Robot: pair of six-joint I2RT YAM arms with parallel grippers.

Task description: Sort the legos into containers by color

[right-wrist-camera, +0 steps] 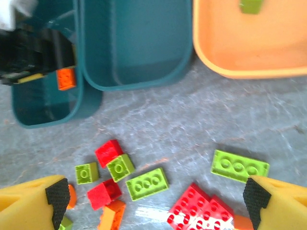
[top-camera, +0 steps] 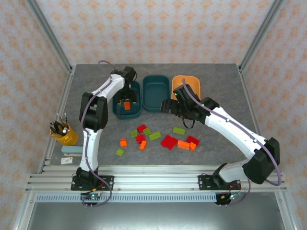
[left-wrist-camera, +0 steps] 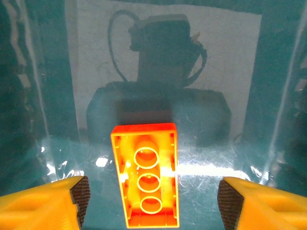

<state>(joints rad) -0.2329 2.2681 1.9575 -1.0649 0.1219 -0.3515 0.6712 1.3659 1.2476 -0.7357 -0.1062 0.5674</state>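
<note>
An orange brick (left-wrist-camera: 147,177) lies studs-down on the floor of the left teal tub (top-camera: 127,116). My left gripper (left-wrist-camera: 154,203) hangs open just above it, one pad on each side, not touching; from above it sits inside that tub (top-camera: 127,98). The middle teal tub (top-camera: 156,93) holds nothing. The orange tub (right-wrist-camera: 249,48) holds one lime green brick (right-wrist-camera: 251,5). My right gripper (right-wrist-camera: 156,201) is open above the loose legos, over a green brick (right-wrist-camera: 147,183) and a red plate (right-wrist-camera: 196,208). More red, green and orange bricks (top-camera: 140,138) lie scattered in front of the tubs.
A yellow cup of pens (top-camera: 64,132) and a pale flat block (top-camera: 72,150) stand at the table's left edge. Metal frame posts rise at the back corners. Bare table lies between the tubs and the brick scatter.
</note>
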